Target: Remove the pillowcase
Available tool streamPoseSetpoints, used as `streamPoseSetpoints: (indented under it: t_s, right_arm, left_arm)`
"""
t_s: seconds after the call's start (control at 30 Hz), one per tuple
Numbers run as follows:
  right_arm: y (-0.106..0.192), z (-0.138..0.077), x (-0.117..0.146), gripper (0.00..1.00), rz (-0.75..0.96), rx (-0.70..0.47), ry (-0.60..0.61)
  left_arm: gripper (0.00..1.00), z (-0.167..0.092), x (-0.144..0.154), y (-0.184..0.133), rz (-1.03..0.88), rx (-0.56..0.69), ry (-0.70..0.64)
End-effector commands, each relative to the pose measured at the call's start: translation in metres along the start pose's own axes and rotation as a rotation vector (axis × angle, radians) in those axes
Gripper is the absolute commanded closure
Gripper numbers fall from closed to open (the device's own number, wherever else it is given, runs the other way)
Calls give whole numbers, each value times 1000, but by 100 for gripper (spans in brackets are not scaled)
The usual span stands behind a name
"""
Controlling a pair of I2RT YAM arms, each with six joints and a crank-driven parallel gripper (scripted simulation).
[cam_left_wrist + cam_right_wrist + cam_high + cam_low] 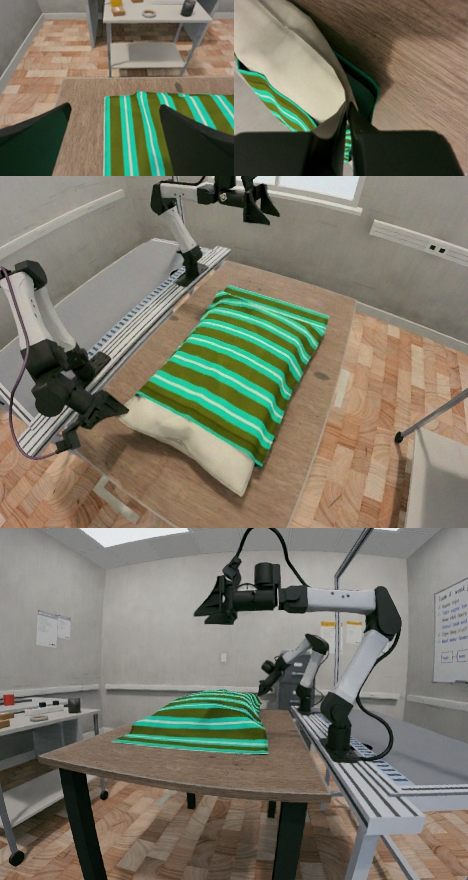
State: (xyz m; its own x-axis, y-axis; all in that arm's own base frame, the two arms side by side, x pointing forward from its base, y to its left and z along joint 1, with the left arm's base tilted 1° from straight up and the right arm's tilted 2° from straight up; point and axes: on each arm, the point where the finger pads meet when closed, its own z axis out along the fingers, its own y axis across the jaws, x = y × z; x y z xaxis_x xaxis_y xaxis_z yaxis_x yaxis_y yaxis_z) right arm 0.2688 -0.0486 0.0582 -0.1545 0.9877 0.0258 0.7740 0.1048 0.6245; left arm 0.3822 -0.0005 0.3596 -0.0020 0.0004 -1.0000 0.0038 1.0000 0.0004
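Pillow (187, 441) (301, 59) lies on the table (315, 416) (175, 770) (82, 102) (422, 71), mostly inside its striped pillowcase (225, 361) (200, 728) (129, 137) (275, 100), one cream end sticking out. The right gripper (125, 409) (260, 694) (348, 103) is clenched on a corner of that bare end. The left gripper (274, 219) (201, 618) (115, 105), wide open and empty, hangs above the table near the covered end.

Past the table's far long edge, you have a pale wheeled metal cart (47, 719) (157, 18) standing on patchwork wooden flooring (370, 386) (200, 838) (43, 51); plain grey walls (310, 241) (165, 628) surround you, with a bright white-framed window (320, 186).
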Motion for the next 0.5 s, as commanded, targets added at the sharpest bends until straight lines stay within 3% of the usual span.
streamPoseSetpoints:
  t_s: [0.0,0.47]
  right_arm:
    - [19,-11,-11,99,-20,-44,-38]
    - [27,-20,-12,99,-29,-50,-42]
  left_arm:
    - [0,0,-10,1,-8,-8,-17]
    - [0,0,-10,1,-8,-8,-17]
